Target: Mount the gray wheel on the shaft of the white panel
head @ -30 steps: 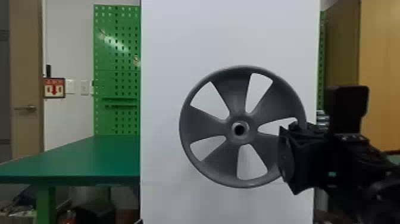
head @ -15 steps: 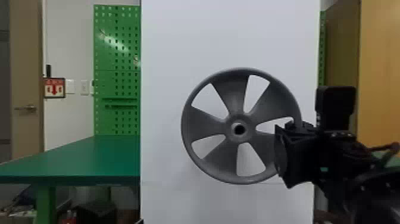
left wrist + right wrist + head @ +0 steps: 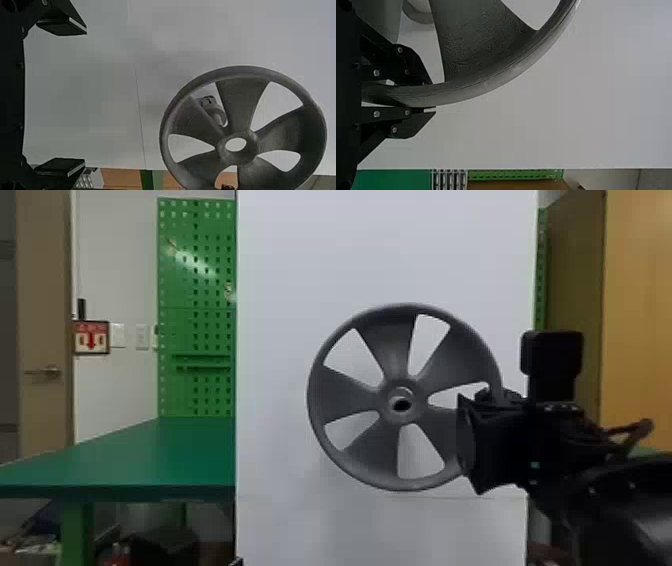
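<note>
In the head view my right gripper (image 3: 480, 435) holds the gray wheel (image 3: 395, 450) by its right rim, in front of the white panel (image 3: 300, 255). The right wrist view has the right gripper (image 3: 429, 97) shut on the rim of the wheel (image 3: 474, 51). Seen in the left wrist view, the left gripper (image 3: 75, 99) stands open, facing the panel (image 3: 99, 79) with nothing between its fingers. The panel's shaft (image 3: 217, 113) shows there through a gap between spokes of the wheel (image 3: 241, 103), off to one side of the hub hole; the wheel is not on it.
A green table (image 3: 150, 455) stands to the left of the panel, with a green pegboard (image 3: 195, 305) behind it. A wooden surface (image 3: 640, 310) is at the far right. Small items lie beneath the table.
The right arm has shifted left in the head view over the last second. The wheel, held throughout, has changed only slightly in position and tilt.
</note>
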